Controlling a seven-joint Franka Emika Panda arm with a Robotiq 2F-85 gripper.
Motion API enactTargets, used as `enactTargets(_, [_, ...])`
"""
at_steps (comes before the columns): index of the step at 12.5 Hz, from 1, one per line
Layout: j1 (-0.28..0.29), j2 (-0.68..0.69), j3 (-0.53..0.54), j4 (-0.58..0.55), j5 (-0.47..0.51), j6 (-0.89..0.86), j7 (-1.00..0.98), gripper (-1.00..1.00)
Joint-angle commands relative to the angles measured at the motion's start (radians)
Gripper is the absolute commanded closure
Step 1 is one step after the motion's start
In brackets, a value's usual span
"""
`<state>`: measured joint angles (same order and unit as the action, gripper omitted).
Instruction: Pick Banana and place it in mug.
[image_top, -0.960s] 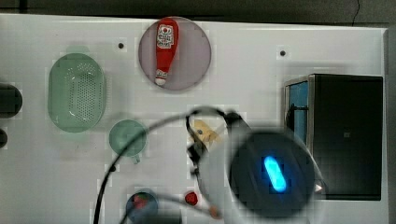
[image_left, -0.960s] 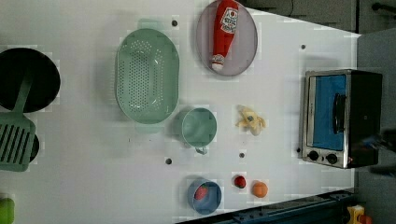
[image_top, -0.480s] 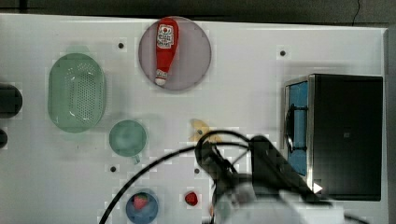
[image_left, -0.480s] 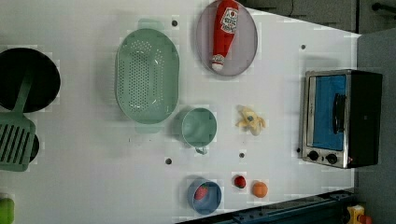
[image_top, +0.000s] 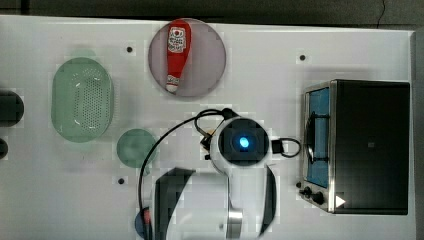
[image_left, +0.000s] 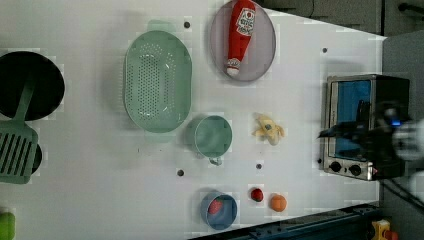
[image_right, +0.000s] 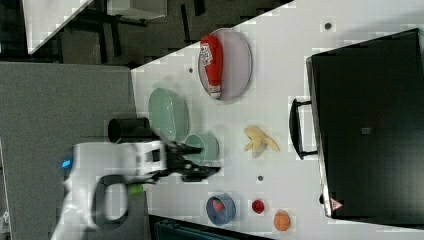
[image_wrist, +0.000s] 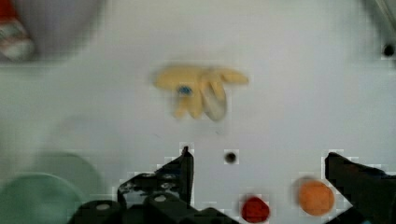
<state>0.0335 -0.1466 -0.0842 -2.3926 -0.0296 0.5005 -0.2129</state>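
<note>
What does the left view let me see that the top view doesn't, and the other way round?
The left view alone gives the banana lying bare on the white table, plus the small orange fruit, a red ball and a green spatula. The top view alone looks straight down on the robot arm, with its blue light, hanging over the middle of the table. Both share the mug, the green colander, the ketchup bottle on its plate, and the toaster oven.

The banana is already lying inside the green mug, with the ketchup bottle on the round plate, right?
Not quite. The banana lies on the white table beside the mug, as the left view shows. The ketchup bottle is on the round plate.
</note>
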Motion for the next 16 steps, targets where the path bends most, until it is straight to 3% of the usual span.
enactTargets(1, [-0.006,0.036,0.007,-0.02,0.023,0.168,-0.237,-1.0])
enactTargets(7, [-0.006,0.343,0.008,-0.023,0.023,0.402,-0.573,-1.0])
enactTargets(13, [-0.006,0.526,0.014,-0.021,0.023,0.63,-0.576,-1.0])
enactTargets(14, [-0.006,0.533,0.017,-0.022,0.023,0.63,-0.576,-0.93])
enactTargets(16, [-0.006,0.528,0.018,-0.016,0.023,0.637,-0.576,-0.4])
